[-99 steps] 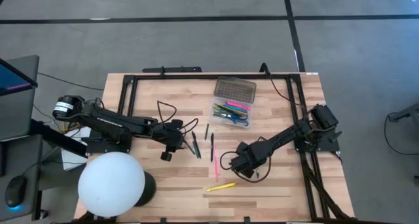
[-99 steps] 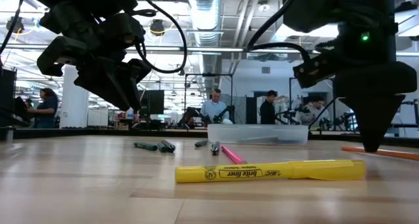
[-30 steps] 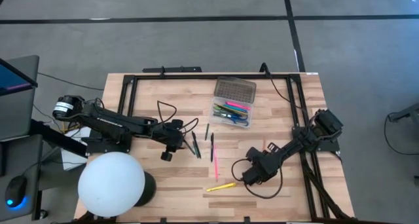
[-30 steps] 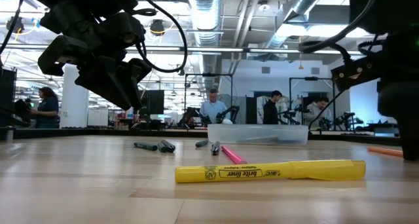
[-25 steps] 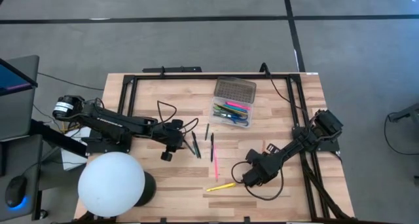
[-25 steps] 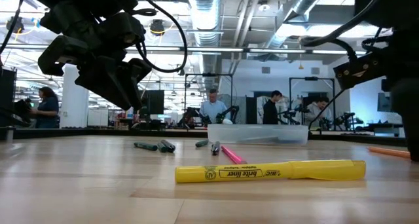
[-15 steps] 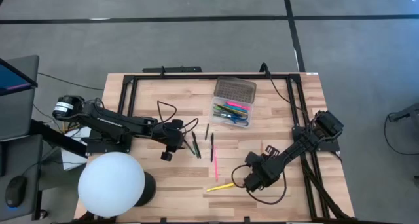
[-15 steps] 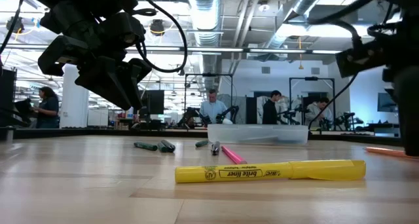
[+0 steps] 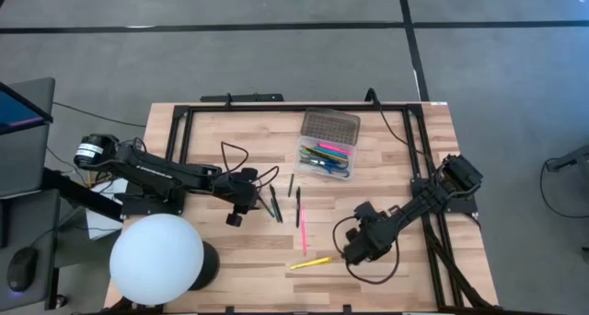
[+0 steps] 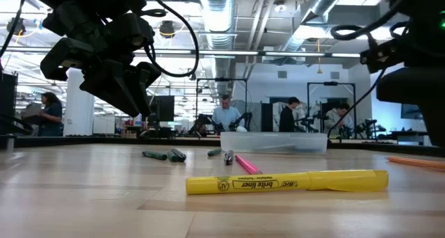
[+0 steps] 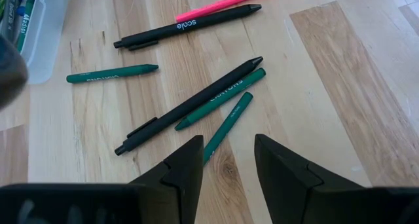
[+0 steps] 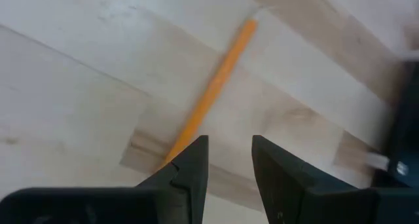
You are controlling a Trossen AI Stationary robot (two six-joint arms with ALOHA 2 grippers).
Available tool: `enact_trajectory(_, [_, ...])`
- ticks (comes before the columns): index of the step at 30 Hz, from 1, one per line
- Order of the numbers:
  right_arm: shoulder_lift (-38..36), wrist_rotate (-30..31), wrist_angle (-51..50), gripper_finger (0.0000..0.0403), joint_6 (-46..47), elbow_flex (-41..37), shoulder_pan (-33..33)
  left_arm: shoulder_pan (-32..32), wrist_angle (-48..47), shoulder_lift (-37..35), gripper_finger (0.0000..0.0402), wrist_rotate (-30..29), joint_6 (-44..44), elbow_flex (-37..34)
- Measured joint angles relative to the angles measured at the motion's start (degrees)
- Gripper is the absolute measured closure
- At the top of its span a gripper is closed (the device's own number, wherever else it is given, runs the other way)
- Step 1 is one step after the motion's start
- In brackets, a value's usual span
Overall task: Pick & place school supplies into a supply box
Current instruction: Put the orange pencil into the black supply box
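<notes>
Wooden table (image 9: 230, 250) from above: the supply box (image 9: 326, 157) sits open beyond loose pens, the yellow highlighter (image 9: 310, 262) well nearer, beside the right gripper (image 9: 353, 252). Left wrist view: the left gripper (image 11: 228, 160) hangs released, empty, over green crayons (image 11: 220, 108). Right wrist view: released fingers straddle an orange pencil (image 12: 211, 93).

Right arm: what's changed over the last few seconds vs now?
The right gripper shifted a little to the right, away from the pink pen, turning and rising slightly. Its fingers are open and empty, over an orange pencil. The left gripper, the loose pens and the supply box stayed put.
</notes>
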Motion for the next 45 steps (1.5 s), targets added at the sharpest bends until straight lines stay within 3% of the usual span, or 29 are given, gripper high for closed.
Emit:
enact_trajectory(16, [-0.11,3.51,5.22,0.0283,-1.0,-1.94,1.31,0.0,0.0,0.0,0.0269,0.0,-0.02,0.0])
enact_trajectory(27, [-0.22,2.71,9.13,0.0168,-0.09,-5.79,1.31,0.0,0.05,0.0,0.0269,0.0,-0.02,0.0])
enact_trajectory(30, [-0.2,2.2,9.41,0.0153,-0.09,-5.79,1.31,0.01,0.29,0.0,0.0269,0.0,-0.02,0.0])
enact_trajectory(36, [-0.22,2.02,9.4,0.0153,-1.7,-5.78,1.29,0.01,0.33,0.0,0.0269,0.01,-0.02,0.0])
enact_trajectory(45, [-2.72,4.06,7.54,0.0159,-12.18,-3.0,3.43,0.0,0.42,0.0,0.0269,0.0,0.07,0.0])
